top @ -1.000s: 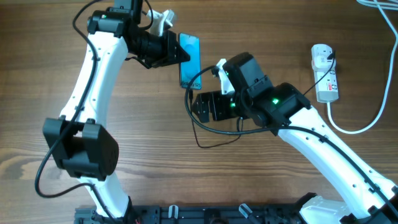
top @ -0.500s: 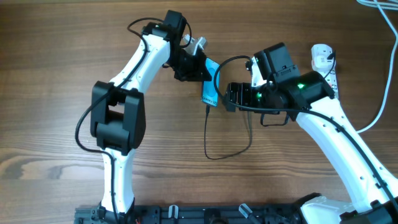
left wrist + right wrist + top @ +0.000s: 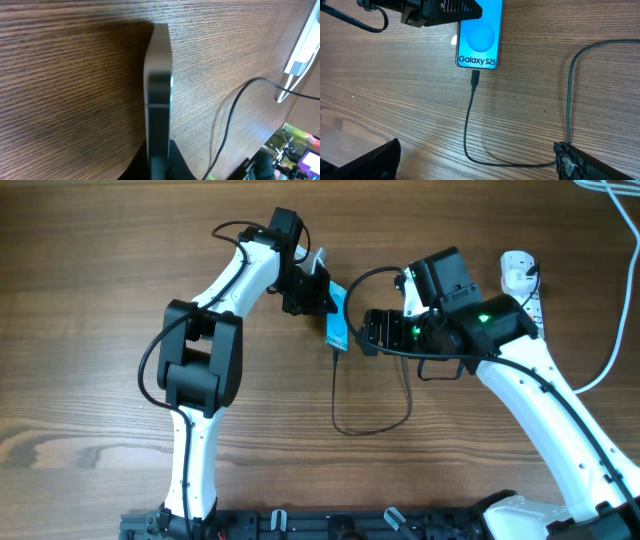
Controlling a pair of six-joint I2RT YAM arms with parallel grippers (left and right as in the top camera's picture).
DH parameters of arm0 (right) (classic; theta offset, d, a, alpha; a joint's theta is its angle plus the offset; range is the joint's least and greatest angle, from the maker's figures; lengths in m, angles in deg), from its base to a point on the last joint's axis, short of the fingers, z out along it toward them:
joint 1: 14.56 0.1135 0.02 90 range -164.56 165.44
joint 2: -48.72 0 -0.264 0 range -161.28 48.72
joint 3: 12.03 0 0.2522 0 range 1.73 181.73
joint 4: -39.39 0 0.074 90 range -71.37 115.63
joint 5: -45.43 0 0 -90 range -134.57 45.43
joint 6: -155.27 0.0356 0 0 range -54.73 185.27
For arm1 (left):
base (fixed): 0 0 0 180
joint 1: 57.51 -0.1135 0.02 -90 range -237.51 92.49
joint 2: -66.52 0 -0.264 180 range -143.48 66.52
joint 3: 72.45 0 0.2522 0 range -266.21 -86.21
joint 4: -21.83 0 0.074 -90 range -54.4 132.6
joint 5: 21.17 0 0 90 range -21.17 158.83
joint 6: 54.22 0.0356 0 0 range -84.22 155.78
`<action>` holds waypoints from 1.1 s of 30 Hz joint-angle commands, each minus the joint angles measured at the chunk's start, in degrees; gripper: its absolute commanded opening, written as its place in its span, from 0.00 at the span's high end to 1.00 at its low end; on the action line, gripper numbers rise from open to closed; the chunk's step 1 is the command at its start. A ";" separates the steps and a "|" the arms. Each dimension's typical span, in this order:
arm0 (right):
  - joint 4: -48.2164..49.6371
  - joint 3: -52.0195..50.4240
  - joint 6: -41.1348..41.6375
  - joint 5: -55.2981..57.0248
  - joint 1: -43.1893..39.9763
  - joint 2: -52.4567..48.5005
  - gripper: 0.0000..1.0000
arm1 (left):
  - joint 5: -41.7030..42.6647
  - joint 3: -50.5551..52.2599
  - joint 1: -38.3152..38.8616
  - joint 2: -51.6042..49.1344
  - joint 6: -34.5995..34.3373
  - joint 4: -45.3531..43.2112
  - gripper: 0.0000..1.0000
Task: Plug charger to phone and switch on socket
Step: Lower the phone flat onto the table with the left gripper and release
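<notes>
At the bottom of the right wrist view, the right gripper (image 3: 476, 150) stands wide open and empty, the thin black charger (image 3: 465, 130) passing by its lower-right finger and curving up mid-frame. The connector tip (image 3: 475, 79) meets the bottom edge of the phone (image 3: 479, 37), below its "Galaxy S25" band, though full seating cannot be told; the left gripper (image 3: 470, 11) clamps the phone's upper end at the frame's top. Farthest, in the overhead view's upper right, the white socket (image 3: 528, 310) lies on the wooden table (image 3: 100, 300), well apart from the phone.
</notes>
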 commanded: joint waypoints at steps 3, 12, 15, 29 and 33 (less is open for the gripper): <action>-0.28 0.76 -0.02 0.72 -0.13 -1.51 0.00 | -5.11 -0.28 1.40 -0.63 -0.74 0.74 0.87; -1.18 0.76 -0.15 3.15 -0.13 -1.64 0.00 | -12.96 -0.26 2.19 -0.63 -0.76 2.45 0.80; -1.81 0.76 -0.17 4.76 -0.13 -1.64 0.00 | -15.96 -0.28 2.19 -0.63 -0.79 3.48 0.74; -4.37 0.76 -0.20 8.15 -0.13 -1.64 0.00 | -22.40 -0.28 2.19 -0.63 -0.79 6.21 0.48; -4.39 0.76 0.07 8.15 -0.13 -1.64 0.00 | -22.38 -0.31 1.92 -0.15 -0.76 7.13 0.41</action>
